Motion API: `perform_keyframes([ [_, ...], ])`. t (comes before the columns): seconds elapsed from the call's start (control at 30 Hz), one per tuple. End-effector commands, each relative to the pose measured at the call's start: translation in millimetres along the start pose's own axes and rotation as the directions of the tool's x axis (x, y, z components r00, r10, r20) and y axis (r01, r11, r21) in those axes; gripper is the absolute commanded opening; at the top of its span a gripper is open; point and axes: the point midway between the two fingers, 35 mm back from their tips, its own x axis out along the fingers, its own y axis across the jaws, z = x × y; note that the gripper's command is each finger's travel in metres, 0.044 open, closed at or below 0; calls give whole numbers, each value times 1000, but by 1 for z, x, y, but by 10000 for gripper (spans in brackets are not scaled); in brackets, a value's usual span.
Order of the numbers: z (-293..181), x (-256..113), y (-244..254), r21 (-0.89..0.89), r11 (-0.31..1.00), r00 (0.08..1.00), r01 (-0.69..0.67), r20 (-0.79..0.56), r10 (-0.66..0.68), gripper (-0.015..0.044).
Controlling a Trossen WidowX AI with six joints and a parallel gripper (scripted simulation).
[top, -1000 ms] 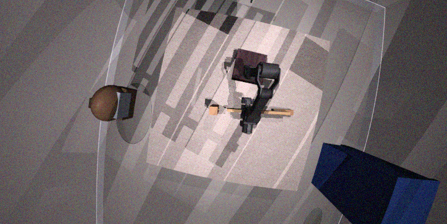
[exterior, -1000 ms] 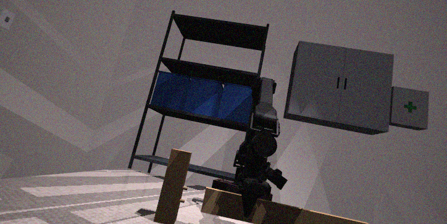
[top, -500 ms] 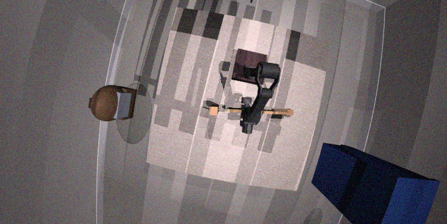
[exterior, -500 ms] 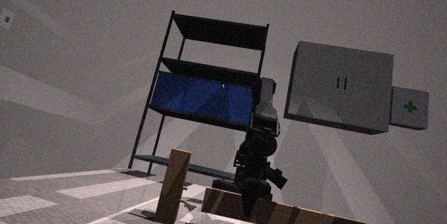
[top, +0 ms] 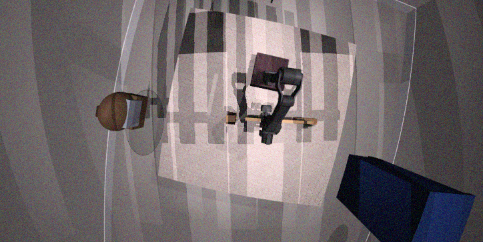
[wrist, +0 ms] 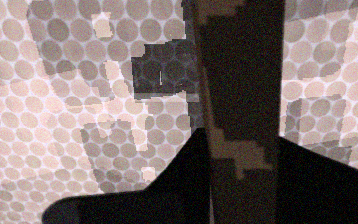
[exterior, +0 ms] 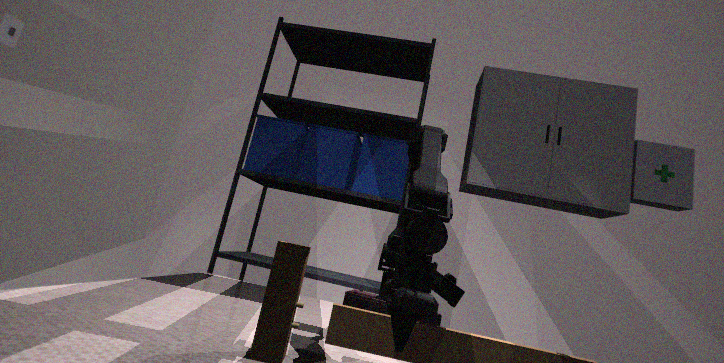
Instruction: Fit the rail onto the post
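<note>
The wooden rail has its near end raised off the table, sloping down toward its far end. My gripper is shut on it, one finger on each side, a short way behind the near end. The short wooden post stands upright to the left. Its upper peg and lower peg show bare, with a gap between them and the rail's end. The holes are not visible. The far end's seat in the footboard bracket is too small and dark to make out.
The arm's dark reddish base plate is behind the rail. A large blue box stands beyond the table's lower right corner, and a brown rounded object is beyond its left side. Striped shadows cross the table.
</note>
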Motion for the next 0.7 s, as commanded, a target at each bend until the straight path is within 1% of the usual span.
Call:
perform_keyframes([
  [0.0,-1,-1,0,-1,1000,1000,1,1,-1,0],
  [0.67,-7,-3,-1,-1,1000,1000,1,1,-1,0],
])
